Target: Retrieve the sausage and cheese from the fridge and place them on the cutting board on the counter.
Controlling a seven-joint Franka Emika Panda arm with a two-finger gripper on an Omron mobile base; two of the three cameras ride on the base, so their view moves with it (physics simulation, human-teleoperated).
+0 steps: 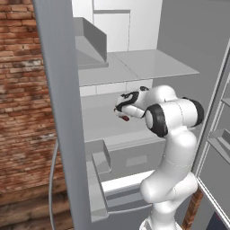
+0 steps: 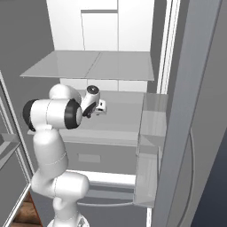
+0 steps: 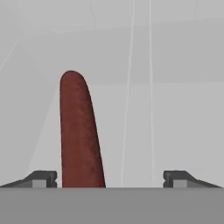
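Fridge [image 1: 179, 27]: doors swung open, white interior all around the claw. Left base view gives the left door edge-on just beside the camera, with its bins low and left of the claw, plus a brick wall [image 1: 22, 90] further left. Right base view gives the right door instead, with clear door bins [image 2: 150, 133] right of and below the claw; no brick there.

Upper grey shelf [image 1: 148, 65]: above the claw in both base views.

Middle shelf [image 2: 124, 115]: the level the claw works at; surface runs ahead of and under it. Closed drawer fronts sit below.

Arm: reaches from the base into the fridge, wrist bent toward the middle shelf.

Claw [image 1: 122, 114]: fingers spread wide apart, nothing clamped. Hand view puts the two dark tips [image 3: 43, 178] at far left and far right of the frame. In the right base view the claw [image 2: 101, 106] is plainly visible past the wrist.

Sausage [image 3: 78, 131]: dark red-brown, on the middle shelf, between the tips but close to the left one, running away from the hand. Contact with that tip: cannot tell. Left base view shows just a small red end [image 1: 125, 118] under the fingers
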